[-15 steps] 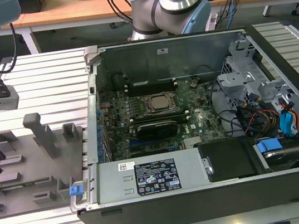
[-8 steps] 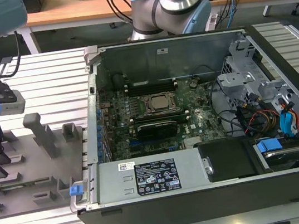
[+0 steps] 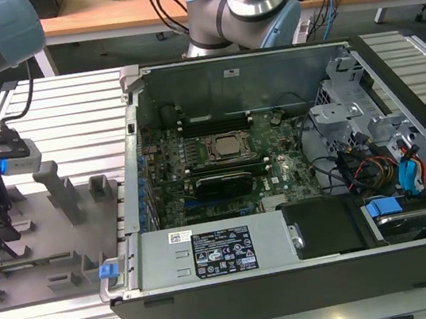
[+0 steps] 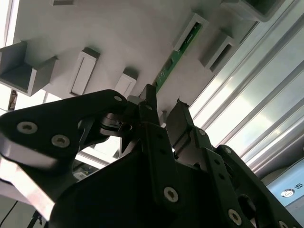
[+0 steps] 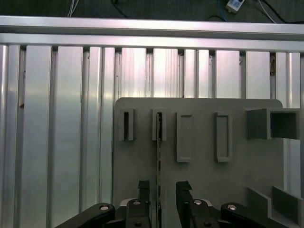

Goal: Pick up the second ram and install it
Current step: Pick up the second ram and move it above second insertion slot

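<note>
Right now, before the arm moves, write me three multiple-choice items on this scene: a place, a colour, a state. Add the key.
1. Where is the second ram? A in a motherboard slot; B on edge in the grey tray; C flat on the rails.
2. Its colour? A green; B red; C white.
3. The gripper is: A shut on the stick; B open, a finger either side of it; C open over the case.
Key: 1 B, both wrist views show it in a tray slot; 2 A, green in the second wrist view; 3 B, fingers apart in the first wrist view.
</note>
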You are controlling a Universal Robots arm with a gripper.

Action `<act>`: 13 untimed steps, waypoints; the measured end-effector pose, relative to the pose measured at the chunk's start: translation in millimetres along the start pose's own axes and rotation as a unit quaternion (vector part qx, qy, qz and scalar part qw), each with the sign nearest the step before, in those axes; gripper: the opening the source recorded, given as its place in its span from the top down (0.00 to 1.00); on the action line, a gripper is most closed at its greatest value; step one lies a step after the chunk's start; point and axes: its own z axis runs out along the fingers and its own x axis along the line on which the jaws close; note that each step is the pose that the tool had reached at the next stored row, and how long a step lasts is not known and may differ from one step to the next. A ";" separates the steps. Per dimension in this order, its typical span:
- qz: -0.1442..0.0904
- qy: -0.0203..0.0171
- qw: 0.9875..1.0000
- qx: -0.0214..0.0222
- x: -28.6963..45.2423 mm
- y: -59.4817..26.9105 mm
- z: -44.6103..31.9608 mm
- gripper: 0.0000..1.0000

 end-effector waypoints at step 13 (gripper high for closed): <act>0.000 0.000 1.000 0.000 3.7 -0.7 16.4 0.64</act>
